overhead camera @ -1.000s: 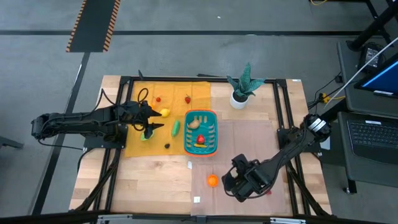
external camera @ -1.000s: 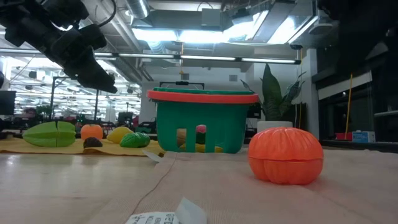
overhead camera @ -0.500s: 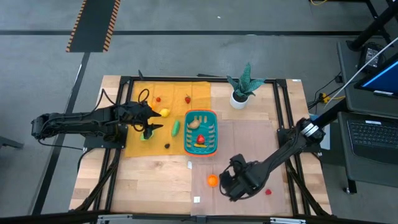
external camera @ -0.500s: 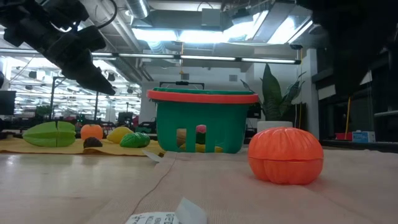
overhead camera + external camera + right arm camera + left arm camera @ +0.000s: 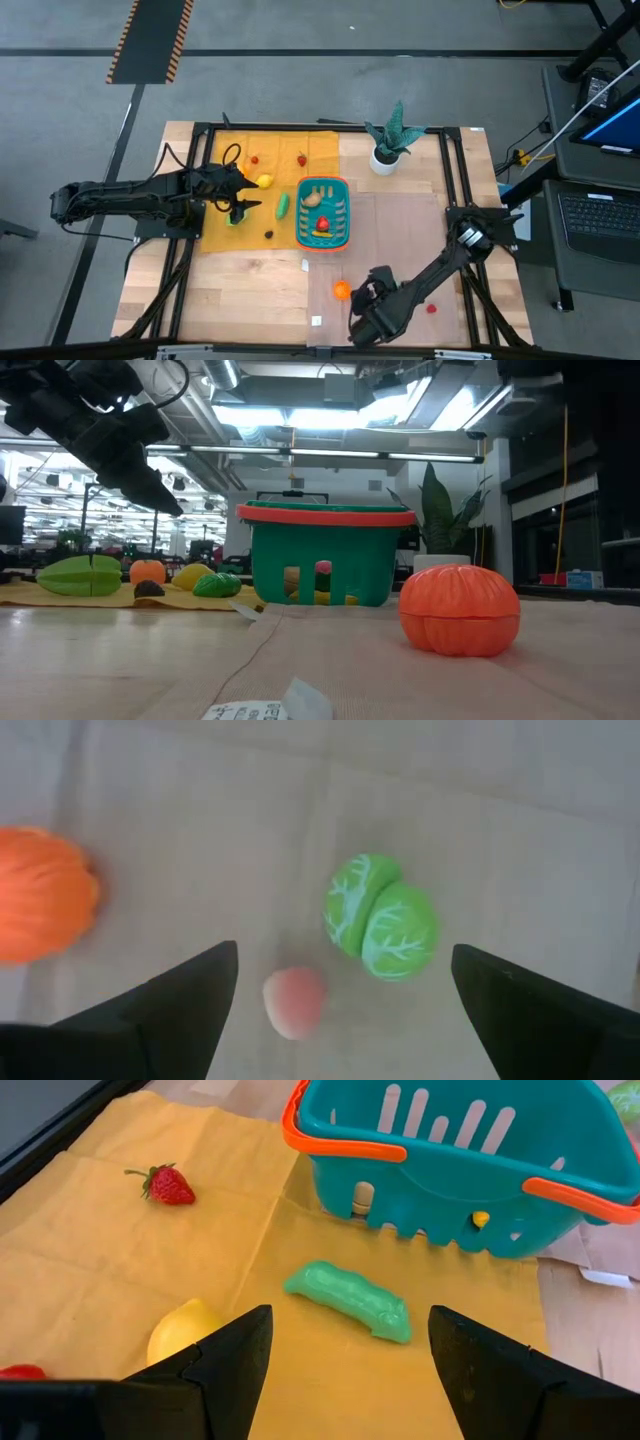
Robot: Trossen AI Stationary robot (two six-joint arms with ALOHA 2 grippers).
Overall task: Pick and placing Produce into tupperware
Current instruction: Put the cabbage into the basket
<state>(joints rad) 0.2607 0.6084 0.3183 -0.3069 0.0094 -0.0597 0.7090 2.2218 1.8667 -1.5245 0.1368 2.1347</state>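
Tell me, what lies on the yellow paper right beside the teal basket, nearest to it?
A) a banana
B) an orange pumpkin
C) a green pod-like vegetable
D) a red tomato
C: the green pod-like vegetable lies on the yellow paper just next to the teal basket.

Bare mat (image 5: 330,1370) before green pod (image 5: 349,1300) — basket (image 5: 450,1180) walling beyond.

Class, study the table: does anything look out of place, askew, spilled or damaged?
Nothing looks damaged or spilled. The teal slotted plastic basket with an orange rim stands upright. One oddity: a small white paper label lies loose on the wood near the round orange toy fruit, away from the yellow mat where most loose produce sits.
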